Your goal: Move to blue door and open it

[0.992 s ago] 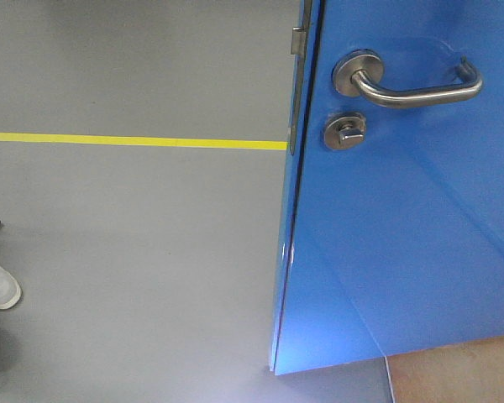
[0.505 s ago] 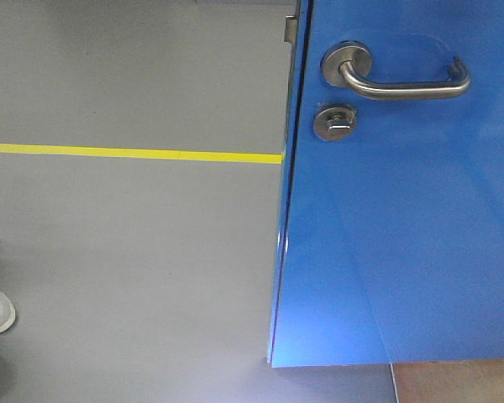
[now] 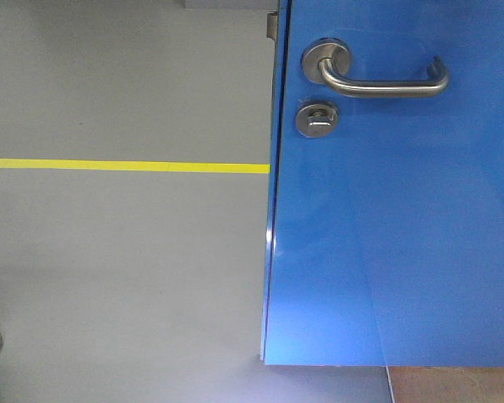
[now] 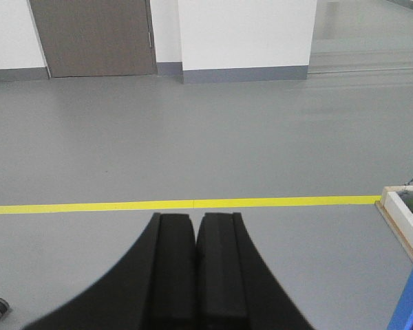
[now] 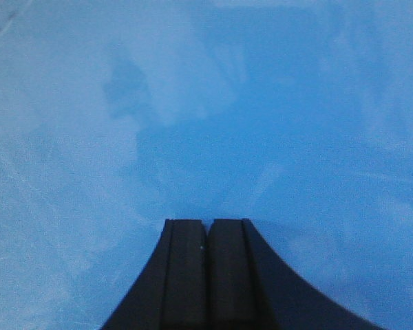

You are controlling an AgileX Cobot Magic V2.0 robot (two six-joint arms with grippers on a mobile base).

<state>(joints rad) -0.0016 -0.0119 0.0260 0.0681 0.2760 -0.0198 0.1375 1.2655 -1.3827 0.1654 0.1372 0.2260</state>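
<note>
Starting at the left, you have grey floor (image 3: 126,277) crossed by a yellow line (image 3: 126,165), and your left tool (image 4: 195,275) hangs clenched and empty over it. Moving right, the blue door (image 3: 403,235) fills that side of the front view, its free edge near the middle, the lever handle (image 3: 378,77) high up with the thumb-turn lock (image 3: 316,118) just below. Your right tool (image 5: 206,275) is also clenched on nothing, pointing square at the glossy panel and seemingly close. Pushing on from here risks the closed tips skidding across that slick face, or the base clipping the door edge.
</note>
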